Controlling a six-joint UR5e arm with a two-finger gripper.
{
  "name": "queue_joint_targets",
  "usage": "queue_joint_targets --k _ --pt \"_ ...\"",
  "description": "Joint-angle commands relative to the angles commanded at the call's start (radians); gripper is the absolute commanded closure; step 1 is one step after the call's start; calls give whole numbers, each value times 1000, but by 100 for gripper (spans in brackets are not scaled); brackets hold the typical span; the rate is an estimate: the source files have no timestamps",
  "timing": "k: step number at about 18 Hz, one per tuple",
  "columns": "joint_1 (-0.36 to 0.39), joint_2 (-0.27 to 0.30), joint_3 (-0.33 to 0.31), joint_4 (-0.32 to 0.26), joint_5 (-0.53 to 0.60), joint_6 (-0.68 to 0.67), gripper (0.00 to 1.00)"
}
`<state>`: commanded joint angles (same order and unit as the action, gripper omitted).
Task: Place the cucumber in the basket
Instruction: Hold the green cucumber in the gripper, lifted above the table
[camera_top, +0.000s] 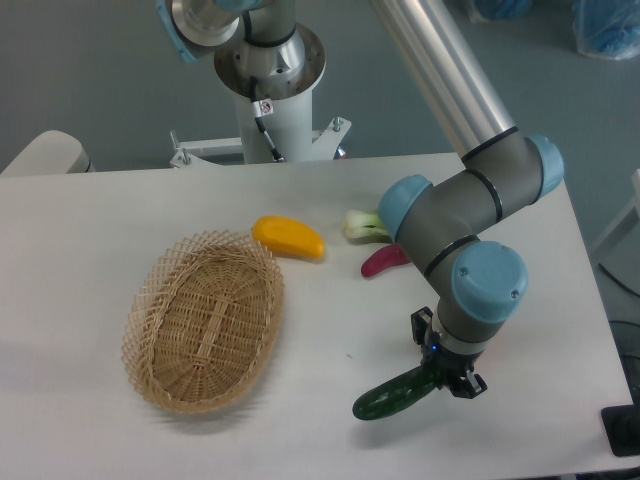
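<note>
The cucumber (388, 398) is dark green and glossy, lying low over the table near the front right. My gripper (441, 377) points down at its right end, and its black fingers appear shut on the cucumber. The basket (205, 320), an oval tan wicker one, sits empty at the left centre of the table, well to the left of the gripper.
A yellow-orange toy vegetable (289, 238) lies just behind the basket's right rim. A bok choy (364, 226) and a magenta piece (383, 261) lie partly behind my arm. The robot base (270, 80) stands at the back. The table's front edge is close below the cucumber.
</note>
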<state>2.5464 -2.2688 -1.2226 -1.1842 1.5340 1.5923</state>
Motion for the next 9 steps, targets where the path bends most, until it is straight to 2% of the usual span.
queue_joint_targets --k 9 --pt "-9 6 -15 3 6 -2 89"
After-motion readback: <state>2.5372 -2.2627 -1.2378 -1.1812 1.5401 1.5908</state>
